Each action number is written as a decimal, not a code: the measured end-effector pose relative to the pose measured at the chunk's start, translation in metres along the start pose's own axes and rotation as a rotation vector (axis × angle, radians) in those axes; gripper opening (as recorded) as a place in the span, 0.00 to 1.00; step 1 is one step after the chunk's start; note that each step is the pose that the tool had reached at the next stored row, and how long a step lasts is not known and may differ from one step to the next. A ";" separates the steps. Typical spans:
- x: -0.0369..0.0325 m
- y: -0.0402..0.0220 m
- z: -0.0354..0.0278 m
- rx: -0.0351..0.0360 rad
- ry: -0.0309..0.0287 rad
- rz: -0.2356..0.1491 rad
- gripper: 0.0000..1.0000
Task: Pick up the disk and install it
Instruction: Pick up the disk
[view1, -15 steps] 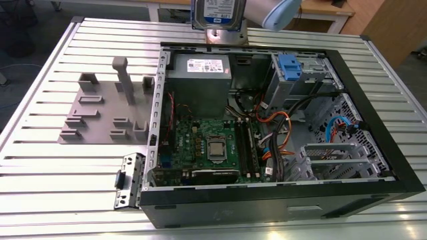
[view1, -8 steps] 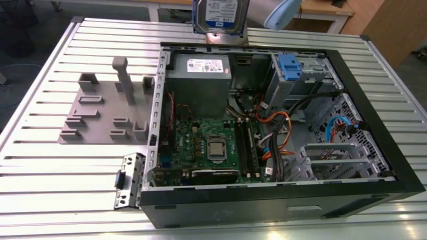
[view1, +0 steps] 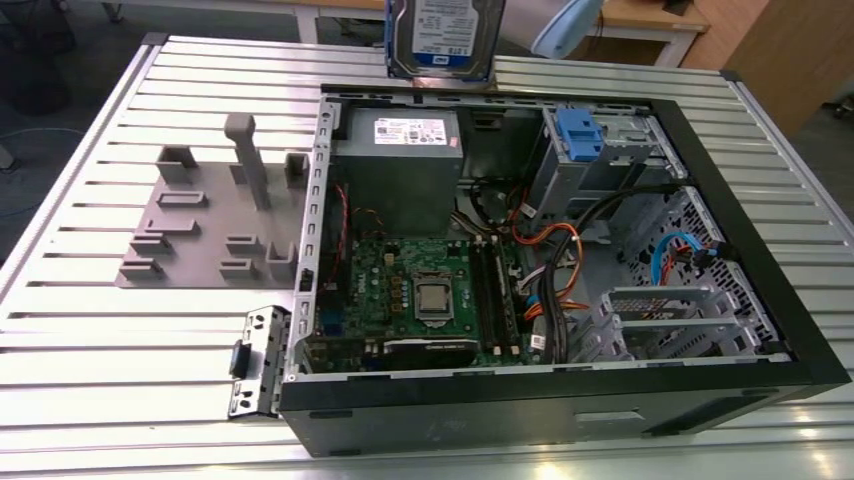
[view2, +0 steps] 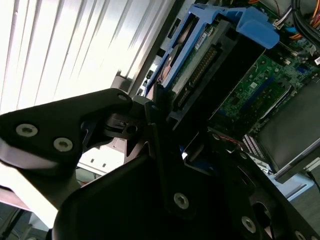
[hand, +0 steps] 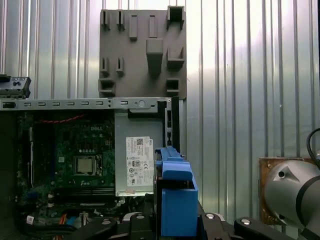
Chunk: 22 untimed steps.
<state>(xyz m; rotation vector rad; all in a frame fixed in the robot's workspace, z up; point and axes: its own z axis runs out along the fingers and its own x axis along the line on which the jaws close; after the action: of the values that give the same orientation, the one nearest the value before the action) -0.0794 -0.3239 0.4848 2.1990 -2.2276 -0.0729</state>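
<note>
The open computer case holds motherboard, power supply and drive cage (blue bracket atop); the gripper, clamped on the disk, holds it above the case's edge by the power supply; a grey fixture plate lies alongside.

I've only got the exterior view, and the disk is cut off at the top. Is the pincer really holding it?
Observer: Yes. In the second wrist view the pincer is closed on one end of the disk.
Operator: What's on the side I can't see?
Observer: The disk's own green board and a connector row, in that same view.
</note>
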 end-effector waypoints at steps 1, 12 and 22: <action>0.0023 -0.0001 -0.0001 0.0000 0.0000 0.000 0.36; 0.0226 -0.0016 -0.0005 -0.0001 0.0000 0.000 0.36; 0.0332 -0.0030 -0.0007 -0.0001 0.0000 0.000 0.36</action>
<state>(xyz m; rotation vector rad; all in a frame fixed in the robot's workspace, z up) -0.0768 -0.3572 0.4845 2.1990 -2.2275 -0.0729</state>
